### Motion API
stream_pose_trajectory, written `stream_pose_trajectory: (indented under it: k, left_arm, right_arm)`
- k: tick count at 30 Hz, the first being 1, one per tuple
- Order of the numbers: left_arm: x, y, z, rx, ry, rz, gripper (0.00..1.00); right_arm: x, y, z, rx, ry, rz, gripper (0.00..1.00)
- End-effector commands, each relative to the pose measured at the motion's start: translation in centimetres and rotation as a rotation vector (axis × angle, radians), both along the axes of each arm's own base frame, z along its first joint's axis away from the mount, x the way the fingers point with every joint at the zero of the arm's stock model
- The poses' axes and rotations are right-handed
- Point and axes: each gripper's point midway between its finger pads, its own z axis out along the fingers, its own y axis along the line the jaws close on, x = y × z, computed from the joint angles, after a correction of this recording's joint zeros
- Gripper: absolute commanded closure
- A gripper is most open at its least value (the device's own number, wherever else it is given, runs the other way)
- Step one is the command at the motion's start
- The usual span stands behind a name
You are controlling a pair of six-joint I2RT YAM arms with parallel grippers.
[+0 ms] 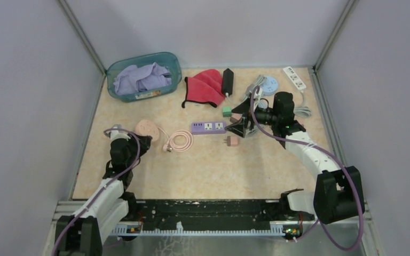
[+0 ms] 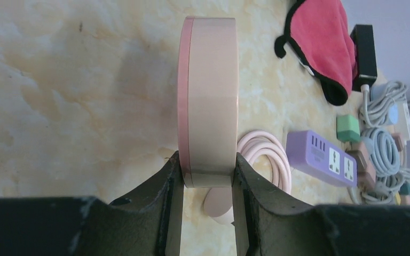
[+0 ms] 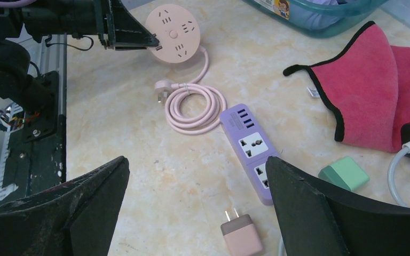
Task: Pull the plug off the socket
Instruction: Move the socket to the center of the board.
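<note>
A round pink socket (image 1: 146, 128) is held tilted above the left of the table, and my left gripper (image 2: 207, 160) is shut on its rim (image 2: 209, 96). Its pink cable (image 3: 192, 106) lies coiled beside it, the cable's own plug loose on the table. A small pink plug (image 3: 241, 234) lies flat with its prongs bare, apart from both sockets. It rests just in front of the purple socket strip (image 3: 248, 141). My right gripper (image 3: 197, 160) hovers open above this plug, with nothing between its fingers.
A teal basket (image 1: 144, 74) of lilac cloth stands at the back left. A red cloth (image 1: 205, 85), a black adapter (image 1: 227, 80), a green adapter (image 1: 227, 112), grey cables and a white strip (image 1: 294, 78) crowd the back right.
</note>
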Motion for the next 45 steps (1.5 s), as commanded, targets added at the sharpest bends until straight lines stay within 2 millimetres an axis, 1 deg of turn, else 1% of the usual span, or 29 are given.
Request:
stream_pose_trajectory:
  k: [1, 6, 10, 14, 18, 23, 30, 35, 37, 40, 41, 44, 45]
  left_arm:
    - [1.6, 1.2, 1.4, -0.087, -0.075, 0.060, 1.00]
    - [2.2, 1.9, 0.2, -0.160, -0.039, 0.087, 0.99]
    - [2.5, 2.0, -0.7, -0.212, -0.007, 0.083, 0.99]
    - [2.4, 2.4, -2.0, -0.248, 0.047, 0.114, 0.95]
    - [2.1, 3.1, -3.2, -0.260, 0.116, 0.175, 0.89]
    - [2.0, 4.1, -4.3, -0.252, 0.204, 0.246, 0.81]
    - [2.2, 3.9, -5.5, -0.253, 0.313, 0.249, 0.69]
    - [2.4, 3.7, -5.8, -0.243, 0.362, 0.233, 0.65]
    - [2.4, 3.6, -5.5, -0.244, 0.359, 0.224, 0.62]
    - [2.4, 3.6, -5.1, -0.248, 0.344, 0.228, 0.55]
    - [2.3, 3.7, -4.9, -0.249, 0.341, 0.236, 0.51]
    - [2.1, 4.1, -4.3, -0.245, 0.325, 0.255, 0.44]
    - [2.1, 4.1, -4.2, -0.246, 0.322, 0.259, 0.40]
  right_arm:
    - [0.4, -0.2, 1.4, 0.005, -0.066, -0.001, 0.01]
    - [0.4, -0.2, 1.3, 0.002, -0.065, -0.003, 0.01]
    - [0.5, -0.2, 1.2, 0.000, -0.065, -0.006, 0.01]
    - [0.5, -0.2, 1.1, -0.002, -0.066, -0.006, 0.01]
    - [0.6, -0.2, 1.0, -0.004, -0.064, -0.006, 0.01]
    - [0.6, -0.2, 0.9, -0.006, -0.061, -0.008, 0.01]
    - [0.6, -0.3, 1.0, -0.007, -0.063, -0.009, 0.01]
    - [0.6, -0.3, 1.0, -0.008, -0.063, -0.010, 0.01]
    - [0.6, -0.3, 1.0, -0.008, -0.063, -0.010, 0.01]
    - [0.6, -0.3, 1.0, -0.009, -0.065, -0.011, 0.01]
    - [0.6, -0.3, 1.0, -0.009, -0.063, -0.010, 0.01]
    - [0.6, -0.3, 1.0, -0.009, -0.063, -0.010, 0.01]
    - [0.6, -0.3, 1.0, -0.009, -0.062, -0.009, 0.01]
